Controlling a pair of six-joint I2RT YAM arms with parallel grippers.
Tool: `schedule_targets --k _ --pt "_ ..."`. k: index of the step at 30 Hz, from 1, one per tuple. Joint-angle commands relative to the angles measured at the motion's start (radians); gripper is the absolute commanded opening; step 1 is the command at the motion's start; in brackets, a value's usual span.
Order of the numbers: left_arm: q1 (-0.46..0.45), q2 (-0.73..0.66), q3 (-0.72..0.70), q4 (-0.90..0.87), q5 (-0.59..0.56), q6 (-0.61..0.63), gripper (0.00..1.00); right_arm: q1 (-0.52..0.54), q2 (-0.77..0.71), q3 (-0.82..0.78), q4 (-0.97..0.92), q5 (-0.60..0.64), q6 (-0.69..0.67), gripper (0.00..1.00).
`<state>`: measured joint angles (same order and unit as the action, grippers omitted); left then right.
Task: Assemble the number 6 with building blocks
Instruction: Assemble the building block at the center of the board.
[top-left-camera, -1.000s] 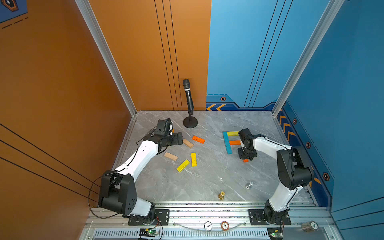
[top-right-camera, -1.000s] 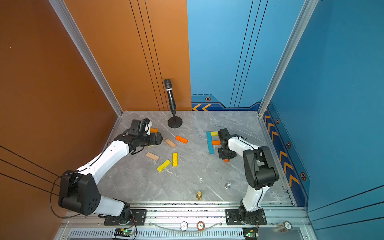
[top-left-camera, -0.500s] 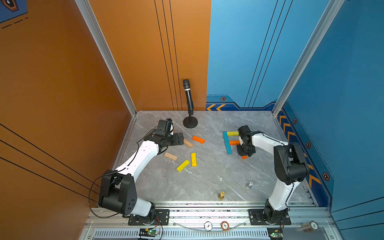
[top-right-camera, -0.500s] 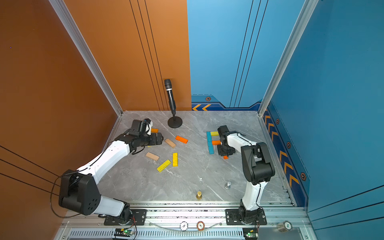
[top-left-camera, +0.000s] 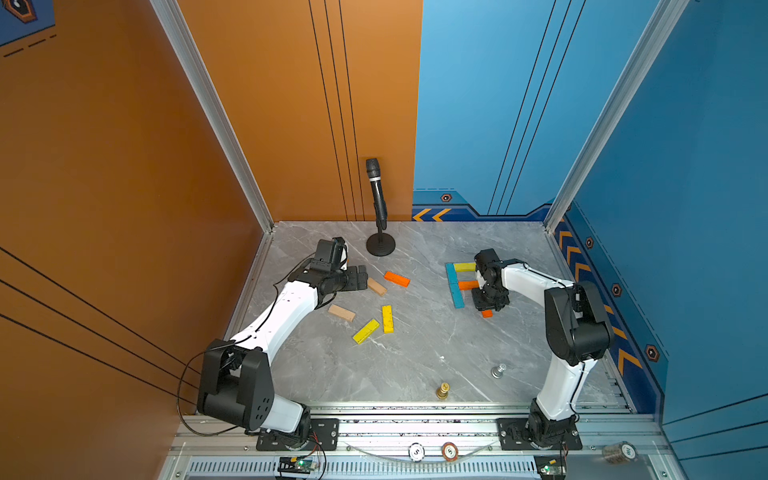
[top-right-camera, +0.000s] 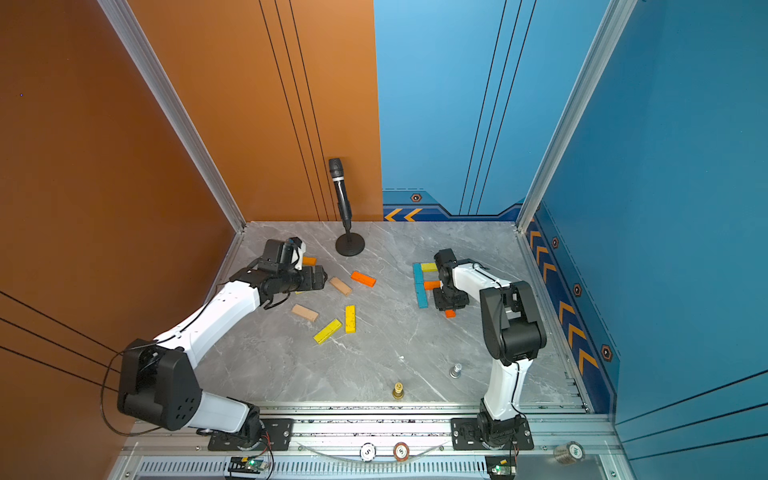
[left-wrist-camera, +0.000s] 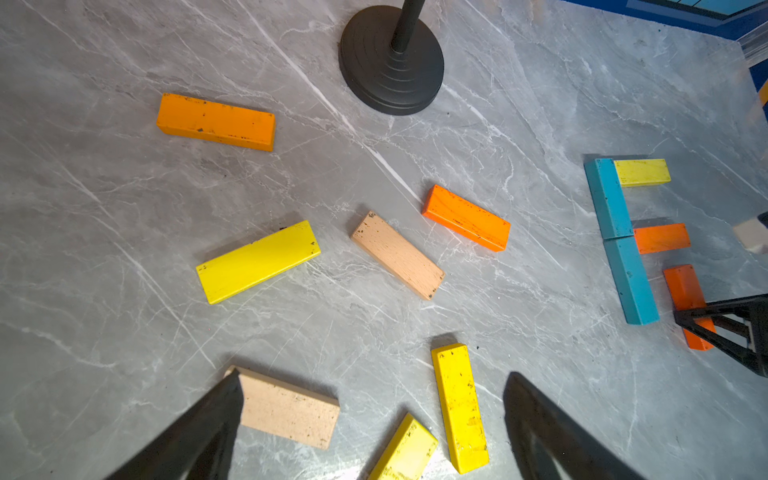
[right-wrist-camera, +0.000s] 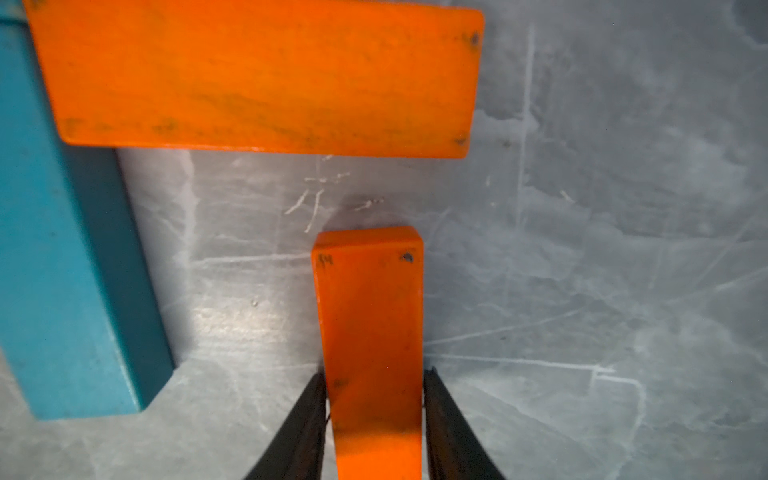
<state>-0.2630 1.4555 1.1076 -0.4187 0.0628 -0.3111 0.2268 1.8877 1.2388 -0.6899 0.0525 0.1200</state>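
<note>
In a top view the right gripper (top-left-camera: 488, 306) stands low over the half-built figure. This is a blue spine (top-left-camera: 454, 284) of two bars end to end, with a yellow bar (top-left-camera: 464, 267) at its far end and an orange cross bar (top-left-camera: 467, 285) at its middle. Under the gripper only the near tip of the orange block (top-left-camera: 486, 313) shows. The left gripper (top-left-camera: 359, 277) is well apart from the figure, beside the loose blocks (top-left-camera: 387, 318), so the left arm is the nearer one to these. The microphone stand (top-right-camera: 350, 245), the gold chess piece (top-right-camera: 398, 390) and the silver chess piece (top-right-camera: 456, 370) stand away from the figure and block nothing.

In the left wrist view the left gripper (left-wrist-camera: 374, 376) is spread wide and empty above the loose blocks. Far across, the orange block (left-wrist-camera: 685, 291) lies alongside the blue spine, with bare table (left-wrist-camera: 540, 332) between them.

In the right wrist view the orange block (right-wrist-camera: 370, 324) points straight out from the gripper. Its long axis runs along the blue spine (right-wrist-camera: 70, 270) and square to the orange cross bar (right-wrist-camera: 257, 79), and a gap of table separates its end from that bar. The fingers (right-wrist-camera: 303, 424) stand narrow, close on both sides of it. Whether they press it or are free, I cannot tell. In my judgement a straight lift avoids dragging it, and the bottom bar is not yet laid.
</note>
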Motion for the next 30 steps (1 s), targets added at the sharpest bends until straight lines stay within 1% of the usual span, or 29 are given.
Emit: schedule_targets --k 1,4,9,14,30 --pt "-0.005 0.005 0.018 -0.002 0.000 0.015 0.98 -0.004 0.023 0.020 -0.048 -0.011 -0.002 0.41" --pt "-0.005 0.006 0.018 -0.002 0.002 0.015 0.98 -0.003 0.027 0.023 -0.049 -0.009 0.004 0.41" --pt "-0.007 0.005 0.017 -0.002 0.002 0.015 0.98 -0.003 0.041 0.034 -0.057 0.004 0.009 0.36" --pt "-0.011 0.006 0.017 -0.002 0.000 0.015 0.98 -0.003 0.043 0.040 -0.057 0.016 0.010 0.33" --pt "-0.017 0.011 0.018 -0.002 -0.003 0.018 0.98 -0.003 0.060 0.059 -0.062 0.034 0.018 0.32"
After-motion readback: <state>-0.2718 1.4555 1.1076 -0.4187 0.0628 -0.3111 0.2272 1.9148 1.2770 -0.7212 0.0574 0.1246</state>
